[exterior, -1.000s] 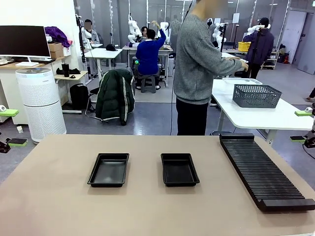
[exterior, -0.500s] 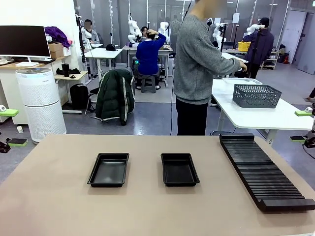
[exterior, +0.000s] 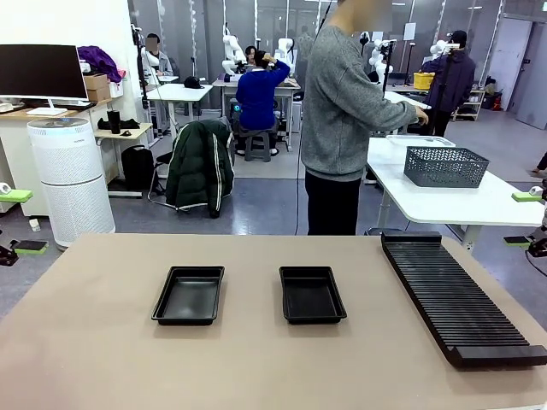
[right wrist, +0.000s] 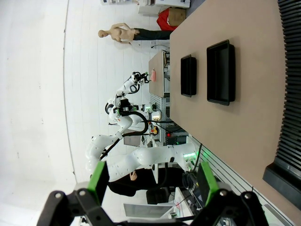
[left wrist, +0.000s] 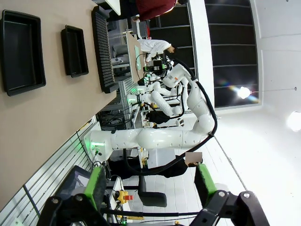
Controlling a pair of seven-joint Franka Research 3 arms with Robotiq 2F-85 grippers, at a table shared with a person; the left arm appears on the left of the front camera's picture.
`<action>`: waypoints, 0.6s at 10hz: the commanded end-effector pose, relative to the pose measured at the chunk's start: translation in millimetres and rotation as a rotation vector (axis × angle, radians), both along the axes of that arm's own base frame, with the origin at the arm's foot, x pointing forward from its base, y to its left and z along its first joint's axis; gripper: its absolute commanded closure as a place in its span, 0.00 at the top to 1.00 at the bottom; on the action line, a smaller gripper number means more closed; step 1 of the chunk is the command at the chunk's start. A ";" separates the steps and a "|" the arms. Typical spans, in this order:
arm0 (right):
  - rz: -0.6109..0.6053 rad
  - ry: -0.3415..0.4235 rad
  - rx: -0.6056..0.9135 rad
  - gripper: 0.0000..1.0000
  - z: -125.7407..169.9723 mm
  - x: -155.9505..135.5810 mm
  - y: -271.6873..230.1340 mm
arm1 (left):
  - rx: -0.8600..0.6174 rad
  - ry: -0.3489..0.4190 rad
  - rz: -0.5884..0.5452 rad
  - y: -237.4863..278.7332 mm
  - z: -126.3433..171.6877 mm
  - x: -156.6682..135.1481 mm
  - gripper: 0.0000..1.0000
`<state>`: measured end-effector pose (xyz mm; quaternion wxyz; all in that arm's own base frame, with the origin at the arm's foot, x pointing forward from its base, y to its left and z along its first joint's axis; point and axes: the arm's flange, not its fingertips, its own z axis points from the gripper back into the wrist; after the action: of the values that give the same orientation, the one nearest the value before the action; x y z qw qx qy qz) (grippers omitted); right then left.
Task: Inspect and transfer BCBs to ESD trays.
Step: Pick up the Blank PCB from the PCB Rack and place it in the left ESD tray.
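Front view, from left to right: the left pincer (exterior: 21,222) hangs just off the desk's left edge. Its green pads are spread wide and pinch nothing. On the tan desk (exterior: 256,367) the left tray (exterior: 189,295) lies flat, left of the middle. The right tray (exterior: 312,294) lies flat just right of the middle, apart from the first, with a strip of desk between them. Each tray shows its black floor from rim to rim. The rack (exterior: 457,299), long, black and ribbed, runs along the desk's right side from the far edge toward the near right corner, well apart from the right tray. The right pincer (exterior: 523,219) hangs off the right edge, pads spread wide too, pinching nothing.

Beyond the desk a person (exterior: 342,111) in a grey sweater stands turned to the right. One arm stretches over a far desk (exterior: 427,201), which carries a grey mesh basket (exterior: 445,166).

Left wrist view, rolled sideways: the two green fingers stand far apart at the bottom edge with only air between them. At top left lie the left tray, the right tray and the rack, in a row on the desk.

Right wrist view: the fingers stand parted likewise. The two trays lie side by side at upper right, and the rack lies along the right edge.
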<state>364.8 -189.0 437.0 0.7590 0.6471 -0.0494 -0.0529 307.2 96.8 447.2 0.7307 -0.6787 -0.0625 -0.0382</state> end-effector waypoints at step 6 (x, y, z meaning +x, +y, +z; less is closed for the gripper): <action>0.002 -0.009 0.000 1.00 0.6 -0.4 0.7 | 0.003 -0.001 0.000 1.0 0.7 -1.1 1.00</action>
<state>364.8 -189.0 437.0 0.7590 0.6471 -0.0494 -0.0529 307.2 96.8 447.2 0.7307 -0.6787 -0.0625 -0.0382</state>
